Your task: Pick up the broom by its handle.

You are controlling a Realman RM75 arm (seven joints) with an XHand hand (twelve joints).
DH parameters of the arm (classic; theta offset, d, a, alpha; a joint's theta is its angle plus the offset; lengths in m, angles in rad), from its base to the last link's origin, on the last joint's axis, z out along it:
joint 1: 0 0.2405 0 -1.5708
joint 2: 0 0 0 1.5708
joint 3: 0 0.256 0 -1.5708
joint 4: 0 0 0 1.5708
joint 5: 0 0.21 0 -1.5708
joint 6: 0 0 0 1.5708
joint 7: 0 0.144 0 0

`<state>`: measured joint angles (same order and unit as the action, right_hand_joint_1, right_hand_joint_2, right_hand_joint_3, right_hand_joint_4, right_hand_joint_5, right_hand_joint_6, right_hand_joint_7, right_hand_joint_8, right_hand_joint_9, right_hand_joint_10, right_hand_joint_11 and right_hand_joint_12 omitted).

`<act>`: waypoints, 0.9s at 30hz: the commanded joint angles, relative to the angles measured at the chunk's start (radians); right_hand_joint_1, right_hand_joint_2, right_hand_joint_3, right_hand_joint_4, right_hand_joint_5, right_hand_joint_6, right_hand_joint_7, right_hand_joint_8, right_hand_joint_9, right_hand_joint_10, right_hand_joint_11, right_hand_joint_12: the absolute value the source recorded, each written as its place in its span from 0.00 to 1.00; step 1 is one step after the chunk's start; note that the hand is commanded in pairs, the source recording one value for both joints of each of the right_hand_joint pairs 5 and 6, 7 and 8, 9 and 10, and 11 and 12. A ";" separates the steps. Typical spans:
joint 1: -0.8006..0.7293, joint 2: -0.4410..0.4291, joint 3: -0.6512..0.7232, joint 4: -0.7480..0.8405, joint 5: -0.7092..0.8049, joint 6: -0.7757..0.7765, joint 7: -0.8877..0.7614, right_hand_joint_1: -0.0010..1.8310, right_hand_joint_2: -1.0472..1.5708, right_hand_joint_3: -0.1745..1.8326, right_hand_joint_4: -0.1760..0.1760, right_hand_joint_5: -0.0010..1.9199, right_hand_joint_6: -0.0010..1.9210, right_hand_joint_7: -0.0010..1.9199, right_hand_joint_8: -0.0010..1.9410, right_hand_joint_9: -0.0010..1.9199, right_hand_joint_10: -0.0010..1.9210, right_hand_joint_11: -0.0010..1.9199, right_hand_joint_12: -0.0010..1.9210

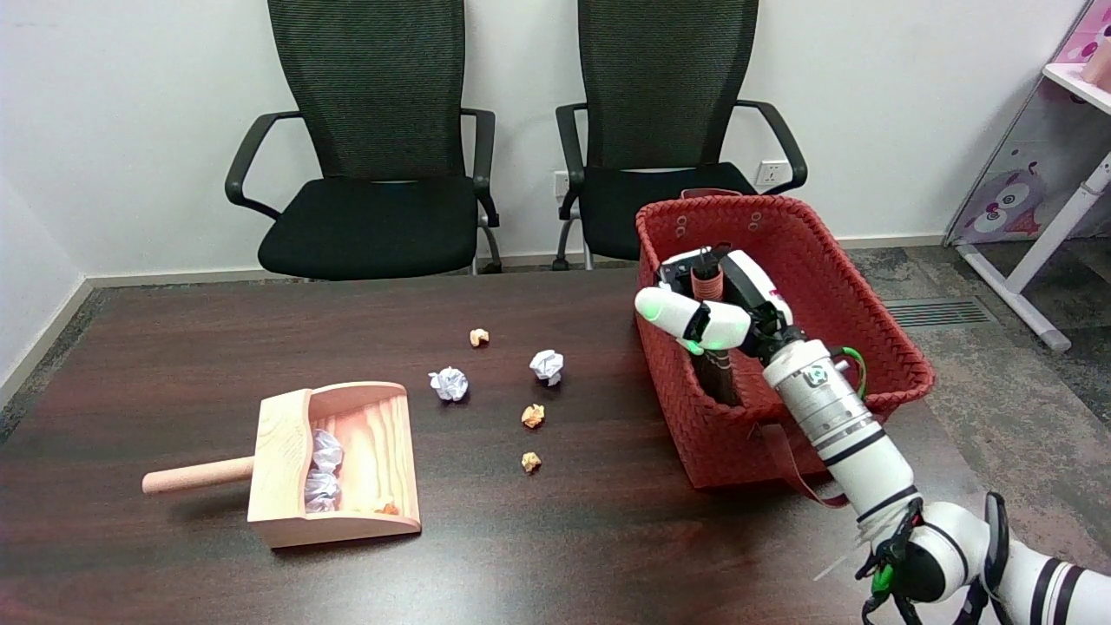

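The broom stands upright inside the red woven basket (868, 295), against its left wall. Its reddish-brown handle (709, 282) pokes up between the fingers of my right hand (720, 304), and its dark lower part (720, 382) shows below the hand. My right hand reaches in over the basket's front rim from the lower right and grips the handle, fingers curled behind it and the thumb (664, 310) in front. Most of the handle is hidden by the hand.
A wooden dustpan (347, 460) with crumpled paper in it lies at the front left, its handle pointing left. White paper balls (449, 383) and small orange scraps (532, 416) are scattered mid-table. Two black chairs (373, 174) stand behind the table.
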<state>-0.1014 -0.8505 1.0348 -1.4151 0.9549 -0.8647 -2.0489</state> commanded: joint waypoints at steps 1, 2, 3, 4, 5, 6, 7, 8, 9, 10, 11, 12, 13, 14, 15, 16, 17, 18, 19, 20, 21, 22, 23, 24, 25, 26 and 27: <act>0.023 -0.012 -0.004 0.008 0.002 0.004 -0.004 0.44 0.53 0.45 1.00 0.86 0.86 0.86 0.85 0.96 0.96 0.97 0.97; 0.026 -0.012 -0.005 0.008 0.004 0.004 -0.004 0.44 0.54 0.45 1.00 0.90 0.90 0.90 0.89 0.97 0.97 0.98 0.98; 0.029 -0.012 -0.006 0.008 0.008 0.004 -0.004 0.44 0.54 0.46 1.00 0.95 0.95 0.95 0.94 1.00 0.99 0.99 0.99; 0.031 -0.012 -0.006 0.007 0.011 0.004 -0.004 0.44 0.54 0.46 1.00 0.98 0.98 0.98 0.97 1.00 1.00 1.00 1.00; 0.034 -0.012 -0.007 0.003 0.013 0.004 -0.004 0.44 0.54 0.46 1.00 1.00 1.00 1.00 0.99 1.00 1.00 1.00 1.00; 0.037 -0.012 -0.007 -0.001 0.013 0.004 -0.004 0.44 0.54 0.46 1.00 1.00 1.00 1.00 0.99 1.00 1.00 1.00 1.00; 0.040 -0.012 -0.007 -0.004 0.013 0.004 -0.004 0.44 0.54 0.46 1.00 1.00 1.00 1.00 0.99 1.00 1.00 1.00 1.00; 0.043 -0.012 -0.007 -0.008 0.013 0.004 -0.005 0.44 0.54 0.46 1.00 1.00 1.00 1.00 0.99 1.00 1.00 1.00 1.00; 0.047 -0.012 -0.007 -0.016 0.017 0.004 -0.008 0.44 0.55 0.45 1.00 1.00 1.00 1.00 0.99 1.00 1.00 1.00 1.00; 0.049 -0.012 -0.007 -0.020 0.022 0.004 -0.011 0.45 0.55 0.45 0.97 1.00 1.00 1.00 0.99 1.00 1.00 1.00 1.00; 0.051 -0.012 -0.007 -0.033 0.035 0.004 -0.027 0.45 0.56 0.45 0.96 1.00 1.00 1.00 0.99 1.00 1.00 1.00 1.00; 0.052 -0.012 -0.006 -0.049 0.056 0.004 -0.054 0.45 0.59 0.44 0.99 1.00 1.00 1.00 0.99 1.00 1.00 1.00 1.00; 0.052 -0.012 -0.003 -0.059 0.066 0.004 -0.072 0.46 0.62 0.45 1.00 1.00 1.00 1.00 0.99 1.00 1.00 1.00 1.00; 0.052 -0.010 0.002 -0.079 0.082 -0.001 -0.109 0.47 0.64 0.47 1.00 1.00 1.00 1.00 0.99 1.00 1.00 1.00 1.00; 0.052 -0.010 0.009 -0.101 0.102 -0.005 -0.141 0.48 0.67 0.50 1.00 1.00 1.00 1.00 0.99 1.00 1.00 1.00 1.00; 0.052 -0.007 0.013 -0.114 0.120 -0.005 -0.158 0.49 0.71 0.54 1.00 1.00 1.00 1.00 0.99 1.00 1.00 1.00 1.00; 0.052 -0.001 0.017 -0.140 0.147 -0.005 -0.181 0.50 0.74 0.56 1.00 1.00 1.00 1.00 0.99 1.00 1.00 1.00 1.00; 0.052 0.009 0.022 -0.165 0.176 -0.005 -0.207 0.51 0.76 0.57 1.00 1.00 1.00 1.00 0.99 1.00 1.00 1.00 1.00; 0.052 0.017 0.025 -0.181 0.194 -0.003 -0.216 0.51 0.78 0.59 1.00 1.00 1.00 1.00 0.99 1.00 1.00 1.00 1.00; 0.052 0.029 0.031 -0.213 0.228 0.002 -0.248 0.51 0.81 0.60 1.00 1.00 1.00 1.00 0.99 1.00 1.00 1.00 1.00; 0.052 0.037 0.034 -0.230 0.248 0.005 -0.274 0.51 0.82 0.61 1.00 1.00 1.00 1.00 0.99 1.00 1.00 1.00 1.00; 0.052 0.050 0.043 -0.262 0.275 0.006 -0.326 0.52 0.82 0.62 1.00 1.00 1.00 1.00 0.99 1.00 1.00 1.00 1.00; 0.054 0.066 0.057 -0.292 0.315 0.009 -0.387 0.52 0.83 0.63 1.00 1.00 1.00 1.00 0.99 1.00 1.00 1.00 1.00; 0.054 0.074 0.063 -0.310 0.334 0.009 -0.414 0.52 0.84 0.64 1.00 1.00 1.00 1.00 0.99 1.00 1.00 1.00 1.00; 0.054 0.086 0.077 -0.341 0.373 0.010 -0.437 0.52 0.85 0.65 1.00 1.00 1.00 1.00 0.99 1.00 1.00 1.00 1.00; 0.058 0.094 0.095 -0.365 0.387 0.010 -0.443 0.52 0.85 0.65 1.00 1.00 1.00 1.00 0.99 1.00 1.00 1.00 1.00; 0.060 0.099 0.106 -0.375 0.391 0.010 -0.445 0.52 0.85 0.66 1.00 1.00 1.00 1.00 0.99 1.00 1.00 1.00 1.00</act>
<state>-0.0593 -0.8479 1.0429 -1.5111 1.0602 -0.8618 -2.1728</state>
